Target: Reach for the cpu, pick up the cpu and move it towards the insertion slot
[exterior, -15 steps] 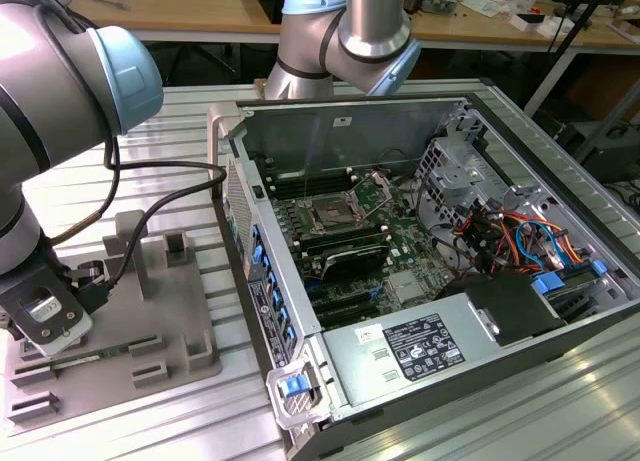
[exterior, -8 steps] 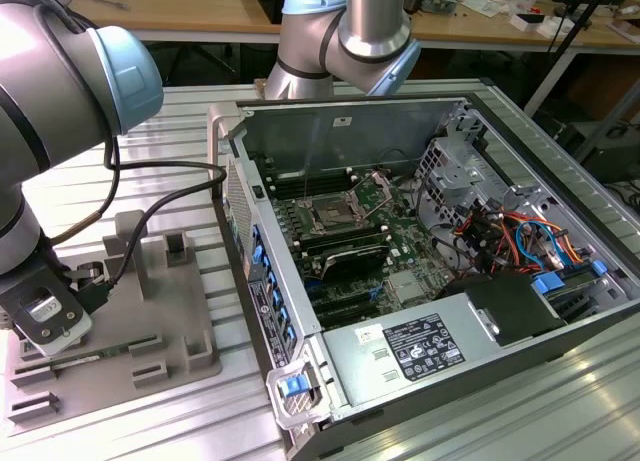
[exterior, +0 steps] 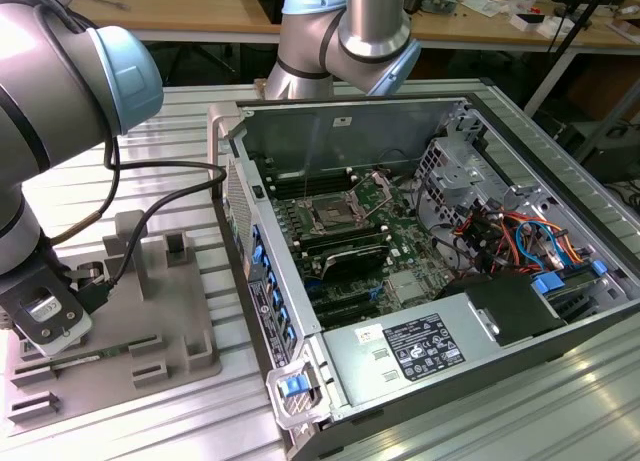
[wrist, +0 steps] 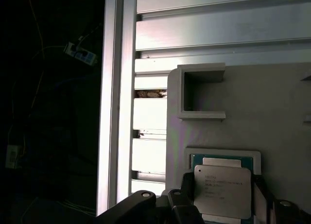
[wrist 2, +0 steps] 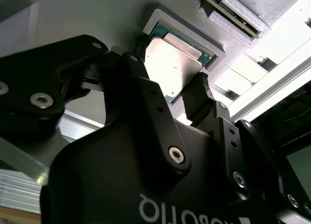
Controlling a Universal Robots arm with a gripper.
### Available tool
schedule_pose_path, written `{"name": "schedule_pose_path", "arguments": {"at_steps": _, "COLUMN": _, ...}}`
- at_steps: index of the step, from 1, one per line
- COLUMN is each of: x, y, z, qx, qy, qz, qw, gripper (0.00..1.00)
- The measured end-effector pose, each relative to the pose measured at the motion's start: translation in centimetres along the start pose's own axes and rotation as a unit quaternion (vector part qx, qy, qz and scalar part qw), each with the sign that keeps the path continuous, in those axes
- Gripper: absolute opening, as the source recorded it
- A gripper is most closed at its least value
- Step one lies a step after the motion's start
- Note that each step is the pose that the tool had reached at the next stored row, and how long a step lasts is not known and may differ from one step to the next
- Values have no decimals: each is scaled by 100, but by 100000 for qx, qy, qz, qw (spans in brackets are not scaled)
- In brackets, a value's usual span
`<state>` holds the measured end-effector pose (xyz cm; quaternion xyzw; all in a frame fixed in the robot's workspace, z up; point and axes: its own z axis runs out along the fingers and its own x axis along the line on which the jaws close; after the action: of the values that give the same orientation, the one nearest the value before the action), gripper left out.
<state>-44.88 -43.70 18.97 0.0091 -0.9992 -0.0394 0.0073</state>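
The cpu (wrist 2: 171, 63) is a flat silvery square with a green rim, lying in or just above a square recess of the grey fixture plate (wrist 2: 97, 20); I cannot tell which. In both wrist views my gripper (wrist 2: 167, 74) has its black fingers (wrist 2: 197, 93) pressed against two opposite edges of the cpu (wrist: 222, 190). In the exterior view the gripper (exterior: 48, 326) hangs low over the fixture plate (exterior: 150, 321) at the exterior view's left. The insertion slot (exterior: 330, 216), a silver-framed socket on the green board, lies inside the open computer case, far from the gripper.
The open computer case (exterior: 400, 131) has tall metal walls, a power supply (exterior: 420, 346) and coloured cables (exterior: 520, 241). Raised blocks (exterior: 180, 251) stand on the fixture plate. A black cable (exterior: 150, 206) trails from the arm. The slatted aluminium table (exterior: 560, 401) carries everything.
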Motion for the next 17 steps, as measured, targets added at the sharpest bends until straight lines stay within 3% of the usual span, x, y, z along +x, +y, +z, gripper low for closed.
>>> {"name": "schedule_pose_path", "arguments": {"at_steps": 17, "x": 1, "y": 3, "z": -37, "qx": 13, "qy": 20, "qz": 3, "qw": 100000, "gripper": 55}}
